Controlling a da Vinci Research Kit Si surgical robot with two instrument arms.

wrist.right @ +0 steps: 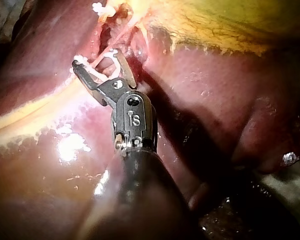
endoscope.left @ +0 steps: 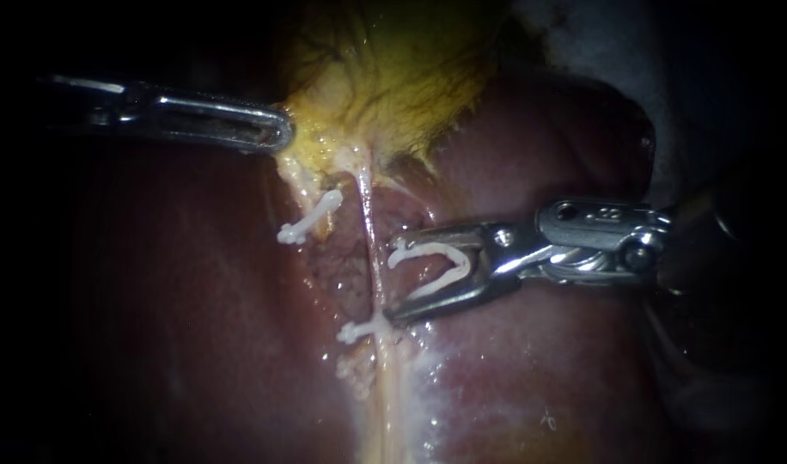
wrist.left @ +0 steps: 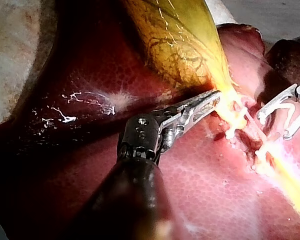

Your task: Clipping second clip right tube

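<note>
The yellow gallbladder [endoscope.left: 385, 77] lies above the dark red liver [endoscope.left: 170, 301]. My left instrument [endoscope.left: 277, 133] comes in from the left, its jaws shut on the gallbladder's lower edge. The pale right tube [endoscope.left: 369, 232] runs downward and carries a closed white clip [endoscope.left: 362, 329]. Another white clip [endoscope.left: 310, 219] sits on the left tube. My right instrument [endoscope.left: 392, 279] holds an open white clip [endoscope.left: 441, 262] seated between its wide-spread jaws. The jaw tips stand just right of the tube, above the lower clip. In the right wrist view the jaws [wrist.right: 96, 59] reach the tube.
Liver surface lies to the left and right of the tubes. Raw, rough tissue [endoscope.left: 342, 266] lies between the two tubes. In the left wrist view my right instrument [wrist.left: 285, 117] shows beyond the left instrument's jaws [wrist.left: 212, 100], across the tubes.
</note>
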